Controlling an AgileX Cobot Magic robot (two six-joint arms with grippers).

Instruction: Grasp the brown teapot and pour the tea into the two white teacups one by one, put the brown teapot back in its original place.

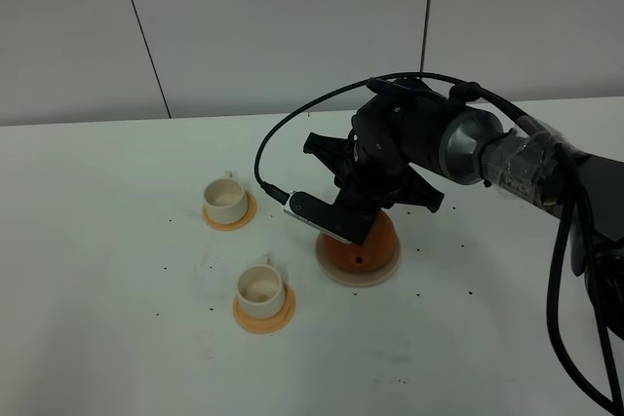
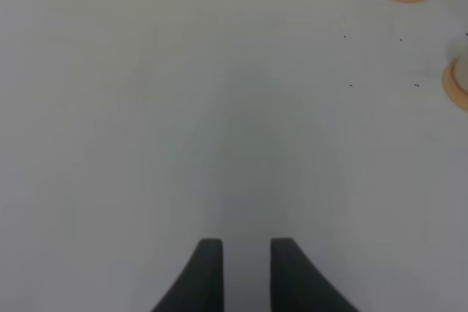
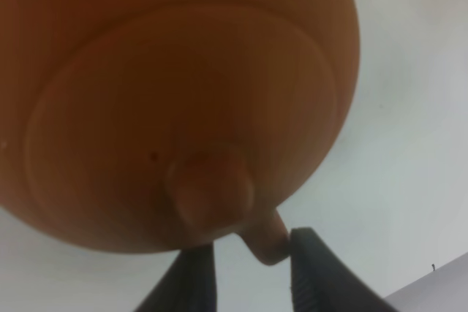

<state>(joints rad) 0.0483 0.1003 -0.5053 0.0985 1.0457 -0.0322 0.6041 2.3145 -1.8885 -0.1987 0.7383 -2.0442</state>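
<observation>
**Right gripper (image 3: 252,245) at teapot (image 3: 168,85) handle (image 3: 265,242)**

Right gripper's fingers (image 3: 314,275) flank the teapot's handle; whether clenched, I cannot tell. Teapot sits on its saucer (image 1: 334,274), cups (image 1: 225,198) (image 1: 260,285) at 9 and 8 o'clock. Left gripper (image 2: 246,242) hangs parted over table (image 2: 146,107).

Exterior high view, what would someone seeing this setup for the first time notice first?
The bulky black right arm, stretched in from the right, dominates the scene, hunched over the brown teapot on its beige saucer mid-table. In the right wrist view the right gripper has a finger on either side of the teapot's handle. Left of the pot stand two white teacups, each on one of the orange coasters.
</observation>
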